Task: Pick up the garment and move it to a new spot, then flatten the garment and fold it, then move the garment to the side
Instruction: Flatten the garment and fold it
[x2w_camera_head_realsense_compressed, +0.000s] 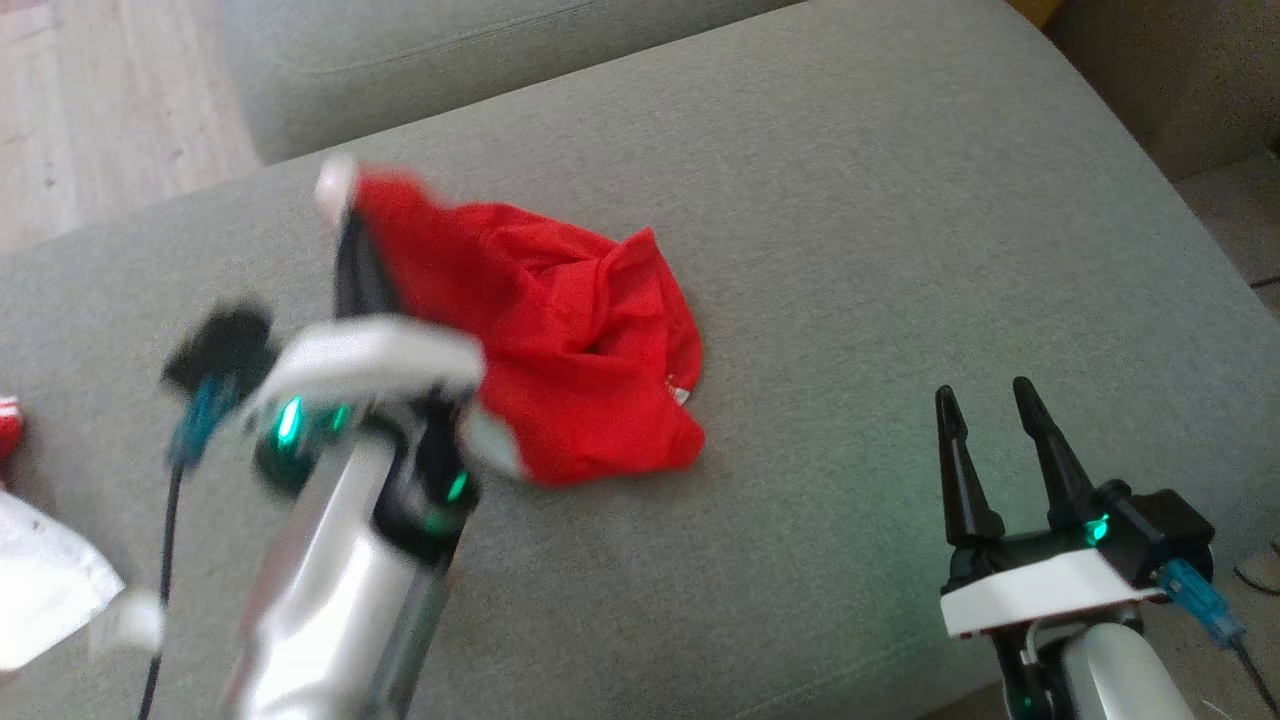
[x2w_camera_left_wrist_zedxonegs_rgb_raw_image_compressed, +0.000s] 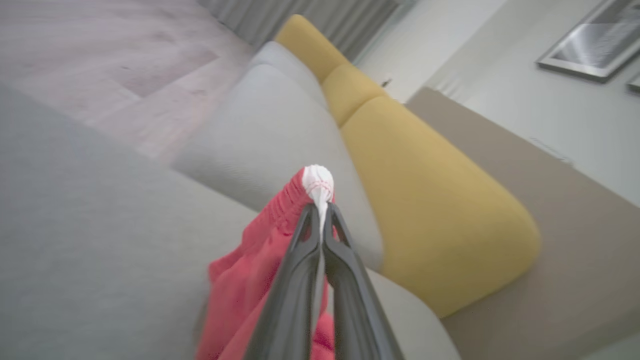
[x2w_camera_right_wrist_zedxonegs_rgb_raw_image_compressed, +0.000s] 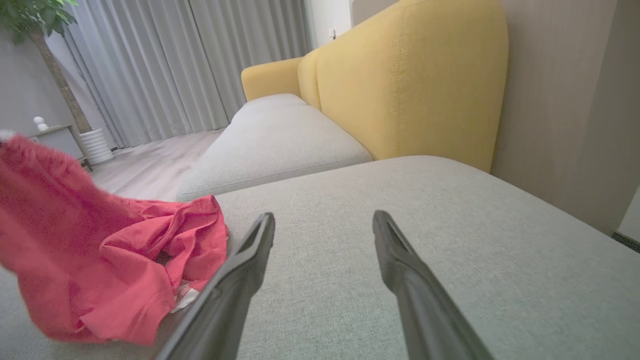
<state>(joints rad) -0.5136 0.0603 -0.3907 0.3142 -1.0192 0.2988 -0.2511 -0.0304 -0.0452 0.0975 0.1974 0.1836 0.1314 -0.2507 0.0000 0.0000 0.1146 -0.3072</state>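
The garment (x2w_camera_head_realsense_compressed: 560, 330) is red with a white trim, crumpled on the grey sofa seat (x2w_camera_head_realsense_compressed: 860, 250). My left gripper (x2w_camera_head_realsense_compressed: 345, 215) is shut on its white-trimmed edge and holds that corner lifted, while the rest trails on the cushion. In the left wrist view the fingers pinch the white trim (x2w_camera_left_wrist_zedxonegs_rgb_raw_image_compressed: 318, 186) of the garment (x2w_camera_left_wrist_zedxonegs_rgb_raw_image_compressed: 255, 280). My right gripper (x2w_camera_head_realsense_compressed: 988, 402) stands open at the lower right, apart from the cloth. The right wrist view shows its open fingers (x2w_camera_right_wrist_zedxonegs_rgb_raw_image_compressed: 250, 260) over bare cushion, with the garment (x2w_camera_right_wrist_zedxonegs_rgb_raw_image_compressed: 100, 250) to their left.
A white cloth (x2w_camera_head_realsense_compressed: 45, 585) and a bit of red (x2w_camera_head_realsense_compressed: 8, 425) lie at the left edge. Yellow backrest cushions (x2w_camera_right_wrist_zedxonegs_rgb_raw_image_compressed: 410, 80) rise behind the seat. A second grey seat (x2w_camera_right_wrist_zedxonegs_rgb_raw_image_compressed: 275, 140) adjoins it. Wooden floor (x2w_camera_head_realsense_compressed: 90, 110) lies beyond the far left edge.
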